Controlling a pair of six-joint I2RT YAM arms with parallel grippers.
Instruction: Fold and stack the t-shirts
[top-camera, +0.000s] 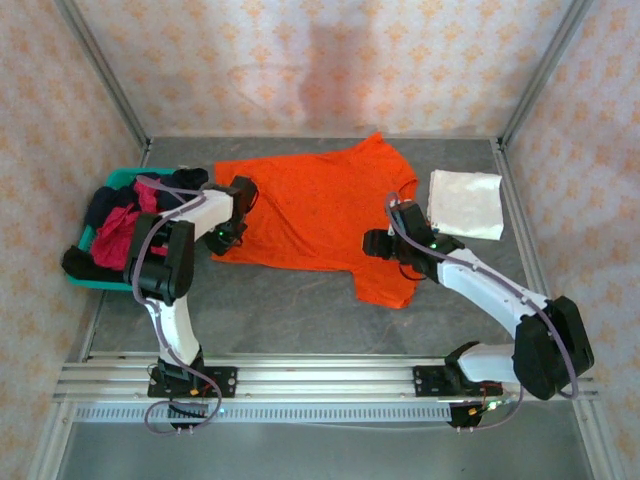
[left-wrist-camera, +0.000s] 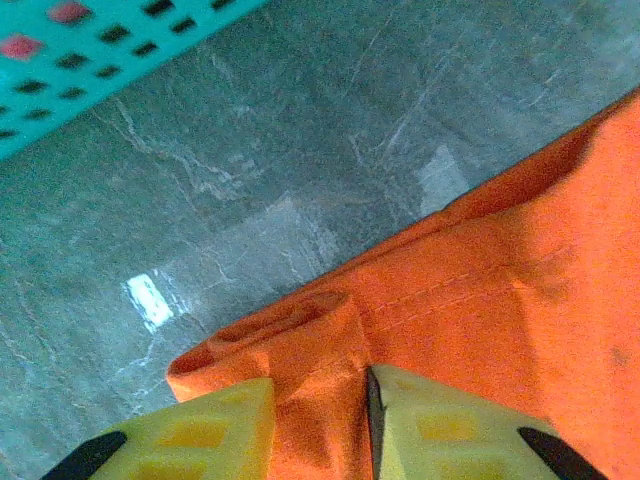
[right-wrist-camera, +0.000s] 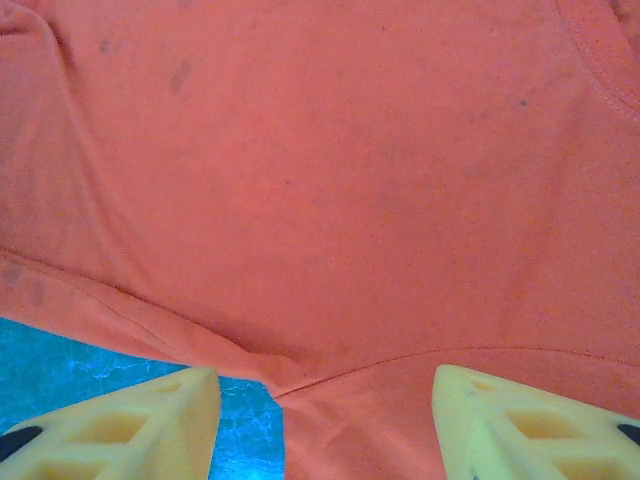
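The orange t-shirt (top-camera: 320, 205) lies spread flat in the middle of the grey desk (top-camera: 300, 310), collar toward the right. At its near left corner my left gripper (left-wrist-camera: 320, 400) is closing on a bunched fold of the hem, and the orange cloth fills the narrow gap between my yellow fingers (left-wrist-camera: 215, 425). Bare desk shows just beyond that corner. At the shirt's right side, my right gripper (right-wrist-camera: 325, 400) is released, its jaws partly open above the cloth where a sleeve seam meets the body. From above, it sits over the shirt's right side near the lower sleeve. A folded white t-shirt (top-camera: 466, 203) lies beside the orange one on the right. At the left edge stands a teal basket (top-camera: 95, 283) holding a crimson t-shirt (top-camera: 115, 240) and dark t-shirts (top-camera: 105, 205).
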